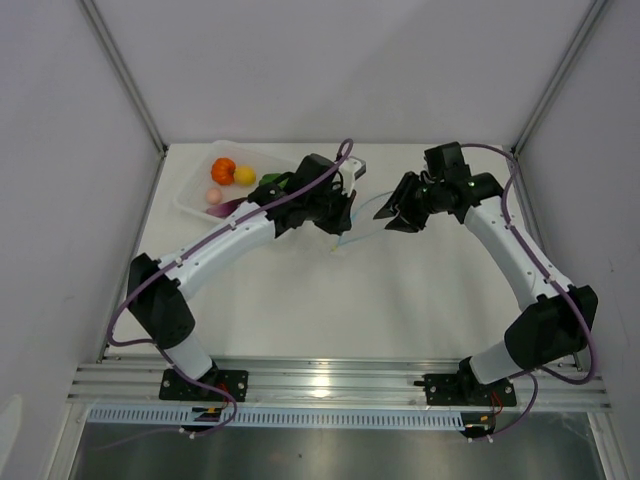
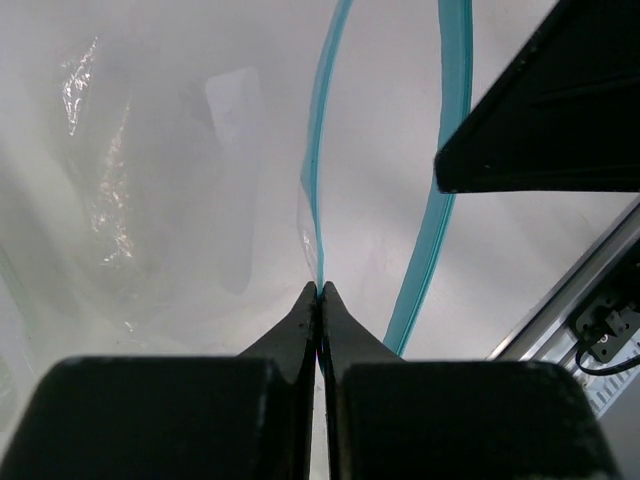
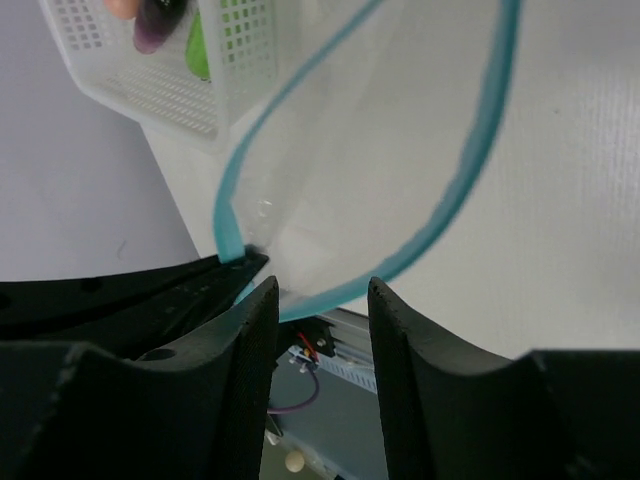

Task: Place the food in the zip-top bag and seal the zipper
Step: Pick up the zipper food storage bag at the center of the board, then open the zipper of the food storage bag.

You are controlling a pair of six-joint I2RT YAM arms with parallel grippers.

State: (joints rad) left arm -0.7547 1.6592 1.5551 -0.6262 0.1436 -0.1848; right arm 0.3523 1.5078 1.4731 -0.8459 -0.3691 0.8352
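The left gripper [image 2: 321, 292] is pinched shut on the thin teal zipper strip [image 2: 318, 150] of the clear floppy plastic bag [image 1: 362, 228], which hangs above the white table [image 1: 400, 300]. The right gripper [image 3: 320, 295] stands partly apart, with the strip passing between its fingers. In the pale rigid tray [image 1: 192, 188] at 10 o'clock sit the orange toy pumpkin [image 1: 223, 169] and the yellow toy lemon [image 1: 244, 175].

The zip-top bag [image 2: 150, 180] is clear, glossy, crinkled plastic with a smooth zipper [image 2: 455, 80] strip; the counter [image 1: 400, 300] is matt, the tray [image 3: 160, 90] perforated plastic.
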